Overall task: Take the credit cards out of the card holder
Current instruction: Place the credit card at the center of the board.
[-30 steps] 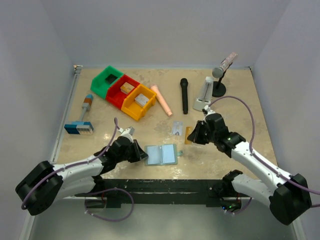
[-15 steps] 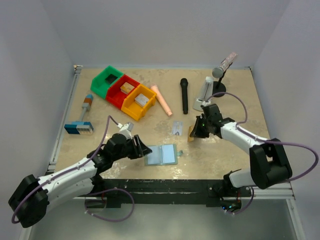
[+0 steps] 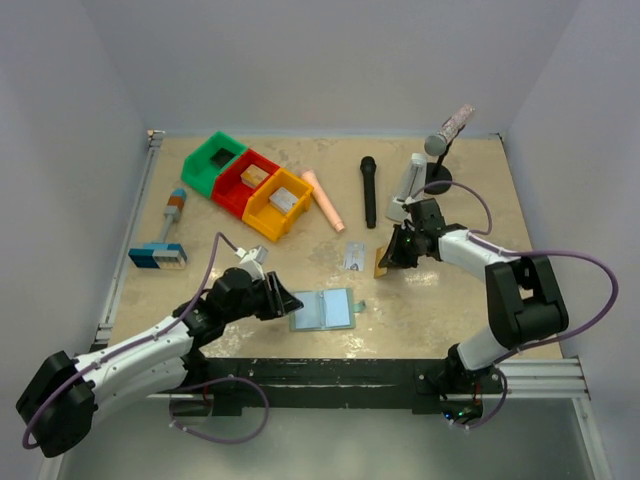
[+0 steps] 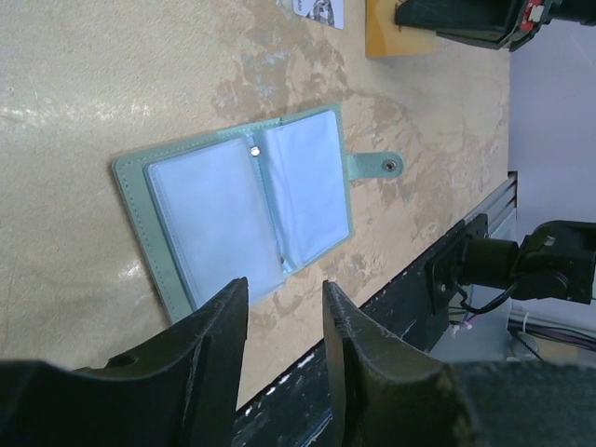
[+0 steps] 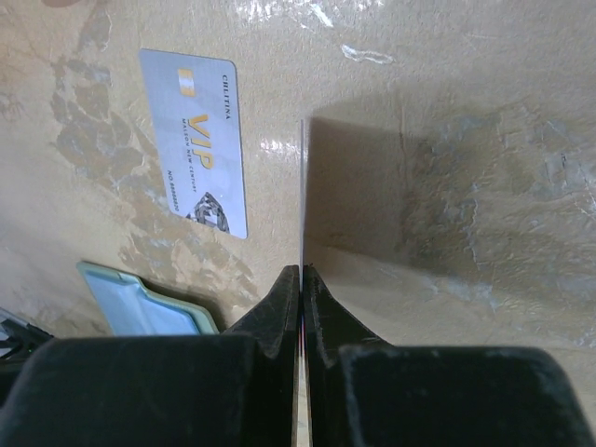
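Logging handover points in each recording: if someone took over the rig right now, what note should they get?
Left gripper: open, at the edge of the card holder, gripping nothing.
Right gripper: shut on the golden card, held on edge over the table beside the silver card.
Card holder: lies open and flat; the pockets in view look empty.
Silver card: flat on the table, apart from the holder.
Done: both cards are out.
Left: probably just set the golden card down, release it, and back the arms off.
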Controlling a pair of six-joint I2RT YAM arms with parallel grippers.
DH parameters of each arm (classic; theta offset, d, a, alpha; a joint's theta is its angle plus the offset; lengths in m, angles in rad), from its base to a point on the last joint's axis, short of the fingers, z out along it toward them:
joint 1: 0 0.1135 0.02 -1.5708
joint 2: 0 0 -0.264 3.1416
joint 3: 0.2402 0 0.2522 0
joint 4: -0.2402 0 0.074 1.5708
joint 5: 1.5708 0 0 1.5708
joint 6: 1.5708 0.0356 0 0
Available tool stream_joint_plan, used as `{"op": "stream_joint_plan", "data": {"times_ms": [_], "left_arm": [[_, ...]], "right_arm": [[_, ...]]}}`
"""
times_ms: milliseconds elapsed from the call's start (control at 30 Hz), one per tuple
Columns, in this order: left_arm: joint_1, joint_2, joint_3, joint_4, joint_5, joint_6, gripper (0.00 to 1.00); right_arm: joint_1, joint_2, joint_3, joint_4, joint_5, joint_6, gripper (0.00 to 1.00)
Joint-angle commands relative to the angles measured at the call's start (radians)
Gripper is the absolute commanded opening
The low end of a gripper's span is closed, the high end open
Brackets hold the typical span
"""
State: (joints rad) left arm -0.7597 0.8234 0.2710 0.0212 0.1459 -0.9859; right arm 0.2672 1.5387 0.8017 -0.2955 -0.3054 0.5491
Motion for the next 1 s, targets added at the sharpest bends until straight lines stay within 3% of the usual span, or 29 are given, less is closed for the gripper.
{"op": "stream_joint_plan", "data": {"times_ms": [0,167,433,767,967], "left_arm": [[0.003,0.028,-0.006,0.048,0.020,0.003,0.42],[0.003,0.020,-0.012,0.039,0.007,0.004,0.41],[0.003,0.022,-0.013,0.031,0.003,0.006,0.41],[0.003,0.020,-0.021,0.023,-0.008,0.007,0.41],[0.003,0.014,-0.021,0.019,-0.016,0.009,0.41]], "right_arm": [[-0.003,0.024,0.063,-0.042,-0.014,-0.023,0.00],[-0.005,0.032,0.071,-0.059,0.012,-0.011,0.01],[-0.006,0.043,0.080,-0.082,0.029,0.000,0.23],[-0.011,0.001,0.079,-0.125,0.077,0.002,0.31],[-0.022,-0.051,0.076,-0.168,0.123,-0.009,0.42]]}}
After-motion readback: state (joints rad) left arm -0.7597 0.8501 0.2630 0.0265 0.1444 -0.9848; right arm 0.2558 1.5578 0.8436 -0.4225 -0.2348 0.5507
